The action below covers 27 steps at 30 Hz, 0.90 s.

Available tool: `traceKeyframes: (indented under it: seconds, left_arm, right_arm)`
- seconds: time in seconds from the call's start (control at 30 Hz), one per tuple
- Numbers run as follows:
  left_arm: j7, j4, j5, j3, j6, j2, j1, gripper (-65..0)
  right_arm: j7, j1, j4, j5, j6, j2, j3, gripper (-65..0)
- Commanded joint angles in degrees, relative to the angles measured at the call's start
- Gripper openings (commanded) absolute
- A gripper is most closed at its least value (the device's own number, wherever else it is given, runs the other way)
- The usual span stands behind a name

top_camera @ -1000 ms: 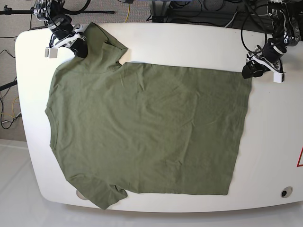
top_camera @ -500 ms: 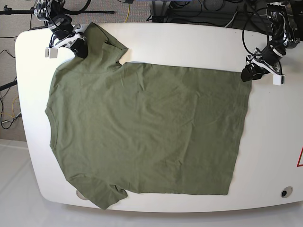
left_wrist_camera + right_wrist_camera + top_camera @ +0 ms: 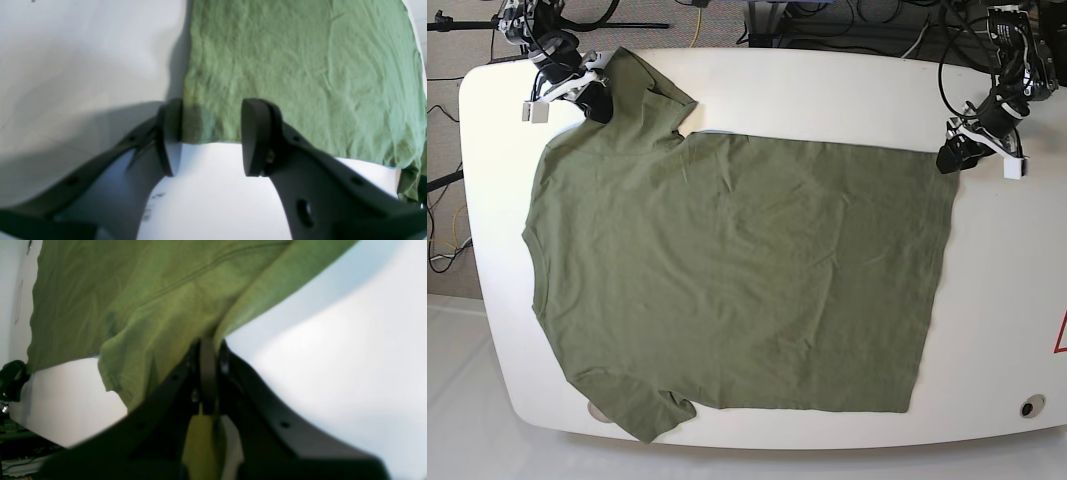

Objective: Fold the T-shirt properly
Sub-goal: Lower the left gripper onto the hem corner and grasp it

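Against the view of a second ago, the left pincer at the 2 o'clock corner of the counter has crept a little inward toward the cloth, and its jaws stand somewhat narrower than they did, though a clear gap remains; the rest of the scene lies as it did. In the left wrist view that pincer straddles the corner of the hem, one finger at the very edge of the fabric and the other over the cloth, not yet pinched on it. The right pincer, at 10 o'clock, has not shifted and is clamped tight on the T-shirt near the upper sleeve; the right wrist view shows its jaws pressed together with green fabric bunched over and around them. Counted: one T-shirt, two pincers, one counter. The shirt is spread nearly flat over the middle of the white counter, neck end toward 9 o'clock, hem toward 3 o'clock, one short sleeve at 11 o'clock folded slightly over by the right pincer, the other sleeve reaching the counter's edge at 7 o'clock. A small round fitting sits at the 4 o'clock corner of the counter, well apart from the shirt.
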Motion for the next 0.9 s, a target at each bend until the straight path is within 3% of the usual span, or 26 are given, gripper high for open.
traceKeyframes:
  seconds: [0.0, 0.17, 0.37, 0.57, 0.87]
  left_arm:
    - [2.61, 0.45, 1.46, 0.28, 0.58, -0.2, 0.48, -41.0]
    - [2.84, 0.58, 1.37, 0.3, 0.54, -0.18, 0.48, -41.9]
    - [3.38, 0.3, 0.92, 0.27, 0.5, -0.29, 0.53, -55.4]
    - [3.85, 0.34, 1.09, 0.95, 1.11, -0.31, 0.1, -61.5]
    - [3.99, 0.39, 1.05, 0.8, 1.01, -0.39, -0.02, -65.0]
  right_arm:
    - [-0.88, -0.08, 0.31, -0.99, 0.01, 0.42, -0.03, -65.0]
    - [-0.95, -0.06, 0.26, -1.0, 0.01, 0.44, -0.09, -65.0]
    - [-0.89, -0.08, 0.43, -0.55, 0.11, 0.43, -0.08, -65.0]
    - [-1.06, -0.24, 0.36, -0.9, -0.04, 0.34, -0.02, -65.0]
    - [-0.9, -0.39, 0.38, -0.85, 0.16, 0.4, -0.15, -65.0]
